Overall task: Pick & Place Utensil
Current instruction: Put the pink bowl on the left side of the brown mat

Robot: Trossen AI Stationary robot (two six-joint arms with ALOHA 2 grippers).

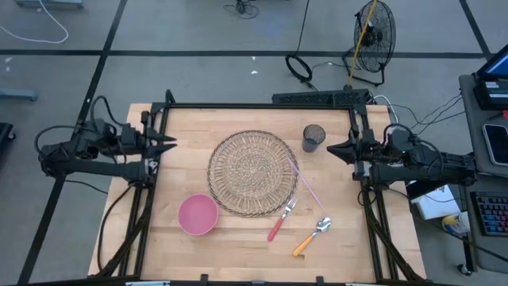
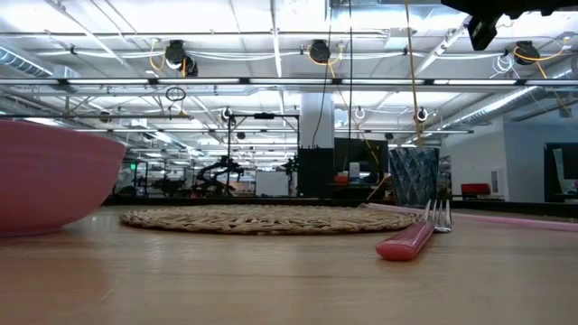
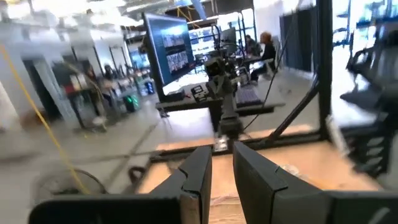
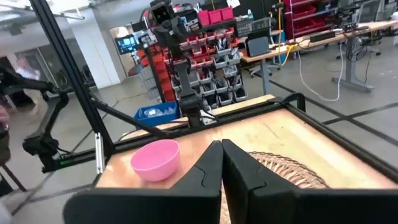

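While both arms move raised over the tabletop (image 1: 159, 238) edges, I see the wicker mat (image 1: 252, 171) centre, pink bowl (image 1: 198, 214) beside it. Fork (image 1: 281, 220) and spoon (image 1: 312, 236) lie loose near the mat. Left gripper (image 1: 168, 144) slightly open, empty; right gripper (image 1: 333, 148) closed, empty.

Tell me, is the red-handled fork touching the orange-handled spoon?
Apart. The high view shows bare wood between the fork and the spoon.
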